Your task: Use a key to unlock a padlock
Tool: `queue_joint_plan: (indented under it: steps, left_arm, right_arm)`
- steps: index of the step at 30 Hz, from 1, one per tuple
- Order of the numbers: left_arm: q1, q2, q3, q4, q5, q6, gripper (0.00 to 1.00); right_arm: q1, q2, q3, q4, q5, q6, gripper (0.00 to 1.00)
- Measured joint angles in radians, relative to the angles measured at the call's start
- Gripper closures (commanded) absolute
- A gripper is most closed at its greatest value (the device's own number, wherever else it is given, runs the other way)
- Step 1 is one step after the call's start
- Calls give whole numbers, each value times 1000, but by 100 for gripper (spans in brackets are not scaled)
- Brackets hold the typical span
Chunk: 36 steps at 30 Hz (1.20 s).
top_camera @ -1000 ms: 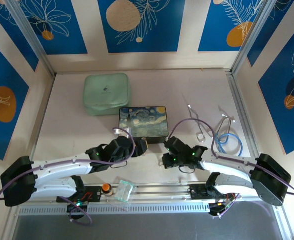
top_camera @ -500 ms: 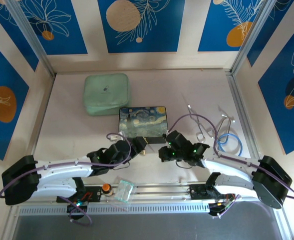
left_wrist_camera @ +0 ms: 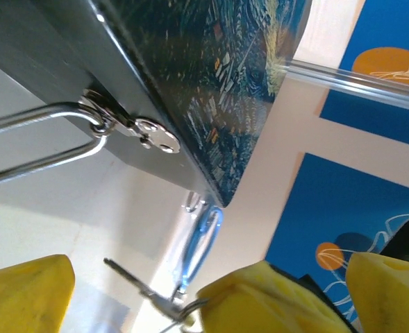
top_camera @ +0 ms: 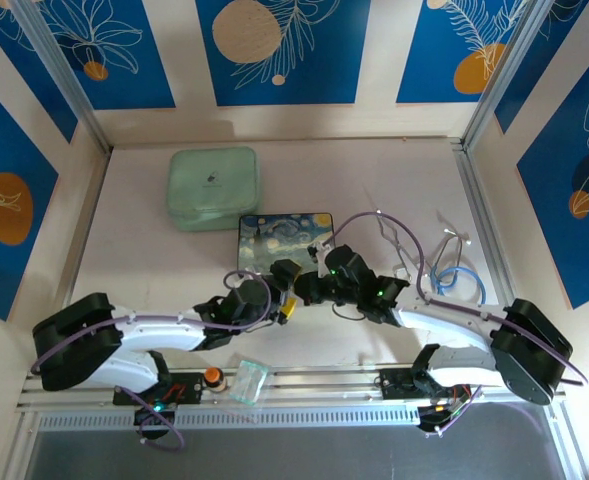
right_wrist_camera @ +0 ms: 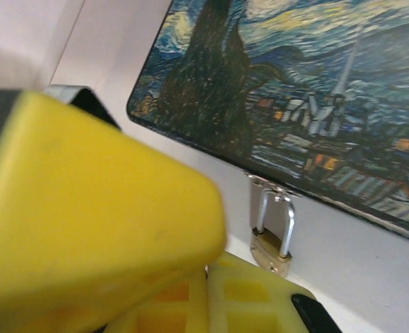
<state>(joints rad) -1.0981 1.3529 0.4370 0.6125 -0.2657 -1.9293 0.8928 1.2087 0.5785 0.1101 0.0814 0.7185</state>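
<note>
Now, eyes on the padlock: tiny, brass-bodied, with a thin silver shackle, hanging from the hasp on the front wall of the painted box, low and right of centre in the right wrist view. Caught from the left wrist camera as a bare shackle loop threaded through that hasp at upper left, with the brass body cut off at the frame edge. From above, something else again: both arms converging on the box's near edge at mid-frame, and a mint-green case just up and left of it on the tabletop. Spread wide, the left fingers, with nothing between them. Pressed together, the right fingers, just short of the brass body; hard to tell if anything is pinched.
</note>
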Motion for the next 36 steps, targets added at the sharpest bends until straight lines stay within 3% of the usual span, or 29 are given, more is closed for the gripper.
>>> queue_joint_plan:
  steps: [9, 14, 24, 31, 32, 33, 34, 36]
  left_arm:
    - [2, 3, -23, 84, -16, -59, 42]
    - [5, -43, -39, 40, -24, -53, 54]
    - [38, -82, -56, -30, -19, -26, 96]
    - [45, -82, -55, -26, -11, -5, 100]
    - [46, -82, -55, -25, -11, 0, 100]
    - [48, -83, -55, -25, -8, 10, 100]
    - [50, -85, -55, -31, -8, 28, 100]
    - [56, -98, -52, -68, -8, 90, 100]
  right_arm:
    - [24, -16, -23, 39, -41, 6, 95]
    - [21, -62, -39, 25, -42, 8, 95]
    - [-13, -88, -39, 25, -48, 7, 95]
    - [-24, -88, -39, 11, -61, 7, 94]
    - [-27, -88, -39, 11, -64, 8, 91]
    - [-31, -88, -39, 11, -69, 14, 77]
    - [-39, -89, -41, 14, -73, 21, 55]
    - [-62, -104, -53, 34, -87, 31, 26]
